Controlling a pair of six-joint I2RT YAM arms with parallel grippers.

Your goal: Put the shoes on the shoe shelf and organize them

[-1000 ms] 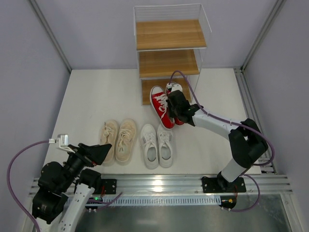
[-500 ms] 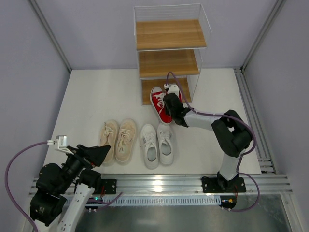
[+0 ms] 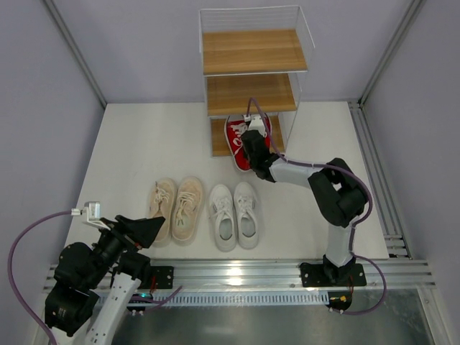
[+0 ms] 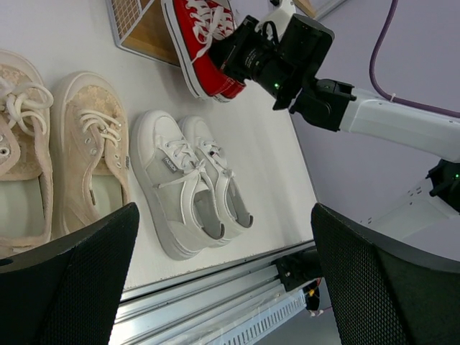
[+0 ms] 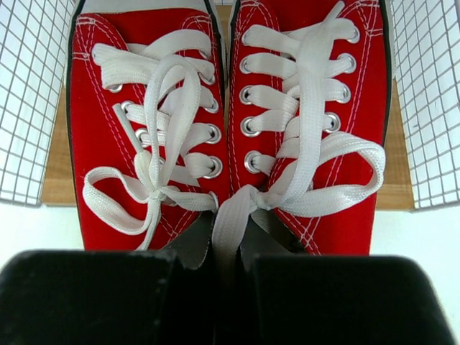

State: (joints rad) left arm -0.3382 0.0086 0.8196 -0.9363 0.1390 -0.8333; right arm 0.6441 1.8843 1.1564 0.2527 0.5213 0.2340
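Right gripper [image 5: 230, 260] pinching red canvas sneakers with white laces [image 5: 302, 144] by inner heel edges. Its black fingers [image 5: 93, 295] squeezed close together. Red pair side by side, toes on lowest wooden board [image 3: 219, 140] of small white wire shoe shelf [image 3: 251, 52], heels sticking out over white table [image 3: 144, 144]. Beige chunky pair [image 3: 176, 208] and all-white pair [image 3: 234, 215] sit next to each other on table, well apart from shelf. Left gripper [image 3: 142, 228] high at near left corner, fingers [image 4: 79, 280] spread wide, holding nothing.
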